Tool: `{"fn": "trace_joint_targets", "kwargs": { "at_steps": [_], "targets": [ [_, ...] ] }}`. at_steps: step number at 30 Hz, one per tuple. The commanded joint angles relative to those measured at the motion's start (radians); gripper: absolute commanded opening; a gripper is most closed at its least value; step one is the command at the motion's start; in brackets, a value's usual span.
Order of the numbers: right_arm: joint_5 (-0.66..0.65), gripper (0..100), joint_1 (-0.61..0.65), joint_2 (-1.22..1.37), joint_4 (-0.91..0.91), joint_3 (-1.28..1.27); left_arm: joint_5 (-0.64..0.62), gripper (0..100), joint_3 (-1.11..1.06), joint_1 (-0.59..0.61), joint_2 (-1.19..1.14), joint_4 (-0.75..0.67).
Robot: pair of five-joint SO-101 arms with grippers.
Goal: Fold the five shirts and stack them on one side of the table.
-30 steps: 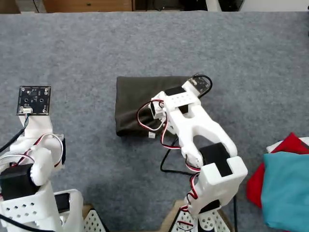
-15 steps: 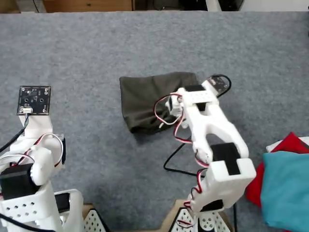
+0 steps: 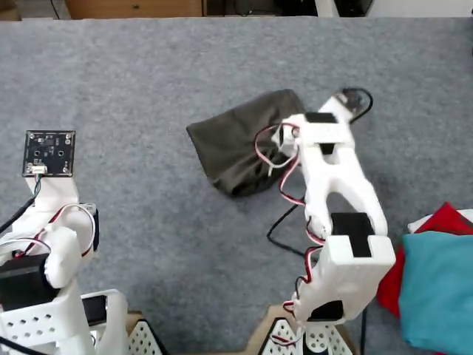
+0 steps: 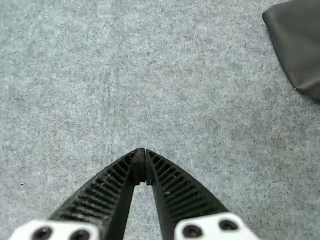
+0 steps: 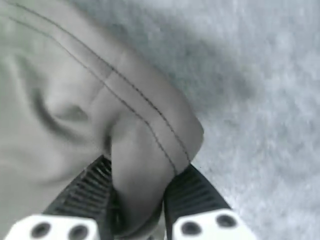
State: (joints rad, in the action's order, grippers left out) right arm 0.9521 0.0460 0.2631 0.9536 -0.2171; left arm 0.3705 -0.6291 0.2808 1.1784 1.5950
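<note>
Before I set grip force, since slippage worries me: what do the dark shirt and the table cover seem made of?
Dark shirt: soft matte cloth, probably cotton; stitched hem lines and creases show where the right gripper pinches it. Table cover: grey felt or low-pile carpet; fuzzy, speckled surface.

The dark olive-brown folded fabric shirt (image 3: 233,144) is showing plain, with fine double stitch lines along its hem. The mottled grey felt table cover (image 3: 133,74) is looking uniform. A plain teal cloth (image 3: 440,288) and a bright red cloth (image 3: 389,285) are standing out.
</note>
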Motion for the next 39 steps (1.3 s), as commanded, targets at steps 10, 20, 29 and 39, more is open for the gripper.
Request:
{"fn": "trace_joint_targets", "kwargs": {
  "at_steps": [10,20,29,39],
  "targets": [
    [-0.121,0.6,-0.34,-0.254,0.057,0.131,0.009,2,0.052,0.008,0.002,0.006],
    [-0.227,0.6,-0.63,-0.44,0.068,0.134,0.009,2,0.052,0.009,0.002,0.02],
    [-0.33,0.6,-0.839,-0.516,0.075,0.133,0.003,2,0.117,0.011,0.004,0.104],
    [-0.45,0.6,-1.026,-0.618,0.267,0.243,0.006,2,0.215,0.018,0.004,0.161]
  ]
}}
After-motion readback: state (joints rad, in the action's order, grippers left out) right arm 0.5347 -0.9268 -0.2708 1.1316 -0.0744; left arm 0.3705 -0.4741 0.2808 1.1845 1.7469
